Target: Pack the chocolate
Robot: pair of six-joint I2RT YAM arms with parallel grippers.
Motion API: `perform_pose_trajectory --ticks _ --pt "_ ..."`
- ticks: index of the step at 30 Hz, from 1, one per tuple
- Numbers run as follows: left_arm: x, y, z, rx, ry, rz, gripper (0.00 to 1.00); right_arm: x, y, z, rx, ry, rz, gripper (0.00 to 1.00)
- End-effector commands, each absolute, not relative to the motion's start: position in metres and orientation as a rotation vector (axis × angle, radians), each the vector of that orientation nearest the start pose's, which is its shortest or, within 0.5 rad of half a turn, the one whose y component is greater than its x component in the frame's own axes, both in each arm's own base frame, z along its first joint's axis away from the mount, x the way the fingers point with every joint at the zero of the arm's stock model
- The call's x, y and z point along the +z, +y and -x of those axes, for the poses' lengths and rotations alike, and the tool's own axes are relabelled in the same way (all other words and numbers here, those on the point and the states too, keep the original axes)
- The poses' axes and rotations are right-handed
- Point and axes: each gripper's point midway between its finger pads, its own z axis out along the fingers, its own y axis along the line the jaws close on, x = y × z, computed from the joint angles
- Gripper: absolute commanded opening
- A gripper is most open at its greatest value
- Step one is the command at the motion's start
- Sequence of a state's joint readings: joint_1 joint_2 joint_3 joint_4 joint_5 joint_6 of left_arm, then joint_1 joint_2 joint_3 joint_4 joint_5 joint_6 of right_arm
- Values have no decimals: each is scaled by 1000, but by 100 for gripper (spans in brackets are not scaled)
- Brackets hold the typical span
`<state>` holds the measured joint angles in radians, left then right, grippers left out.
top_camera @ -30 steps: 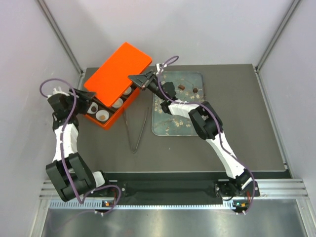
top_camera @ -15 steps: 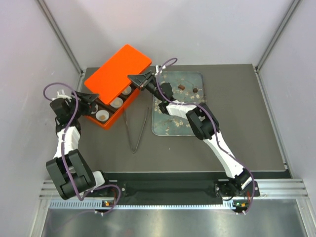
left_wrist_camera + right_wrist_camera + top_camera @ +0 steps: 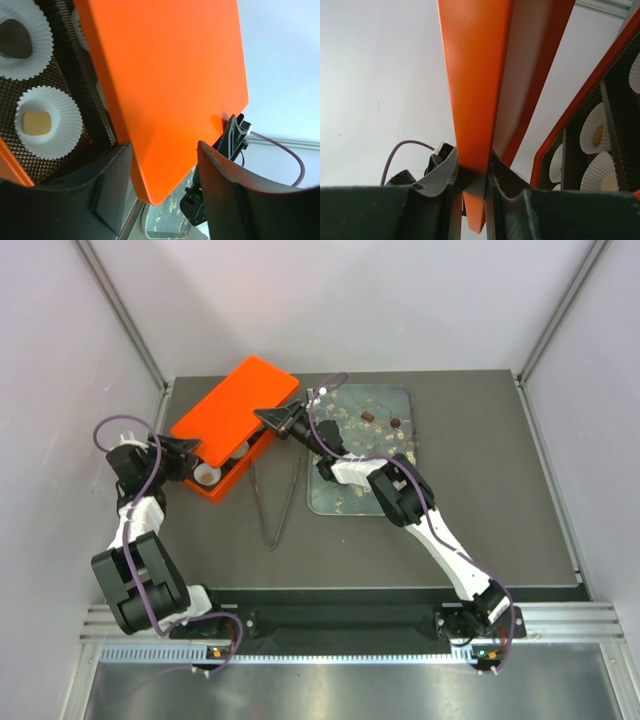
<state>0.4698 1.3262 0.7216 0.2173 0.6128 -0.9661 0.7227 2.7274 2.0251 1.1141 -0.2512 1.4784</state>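
My right fingers [image 3: 266, 416] clamp the lid [image 3: 235, 400], left fingers [image 3: 190, 448] apart astride it; it's slid toward 7 o'clock, nearly covering the box [image 3: 207, 490].

Left arm [image 3: 132, 525]: base at near left edge; elbow folded low; forearm climbs toward the far left.
Left wrist: turned inward, pointing right.
Left gripper [image 3: 188, 451]: jaws parted, set either side of a corner of the orange lid [image 3: 235, 400]; contact cannot be confirmed.
Right arm [image 3: 440, 535]: base at near right edge; stretched diagonally to far centre-left.
Right gripper [image 3: 272, 420]: fingers [image 3: 440, 175] pinched tight on the lid's thin edge, one on each face.
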Motion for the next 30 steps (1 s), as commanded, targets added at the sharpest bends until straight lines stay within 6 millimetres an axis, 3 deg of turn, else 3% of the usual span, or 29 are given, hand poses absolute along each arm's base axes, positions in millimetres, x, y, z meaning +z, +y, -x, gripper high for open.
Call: perform_pose_trajectory --ticks 1,9,12,21,23,26,30 --pt "186 55 -386 -917 1729 947 61 269 518 -453 2143 1168 -197 0" --pt "186 66 -375 -776 1807 996 69 275 516 -455 2134 1151 -193 0" --pt "194 66 -381 -808 1759 977 69 275 514 -452 2157 1140 -195 0" --pt "187 58 -389 -945 1670 973 68 269 509 -444 2198 1134 -196 0" --pt "199 56 -393 -976 1620 927 66 266 510 -443 2201 1139 -197 0" --pt "201 54 -395 -1026 1587 926 61 262 510 -442 2211 1152 -203 0" --pt "202 53 -396 -1072 1551 930 47 258 511 -441 2217 1174 -193 0"
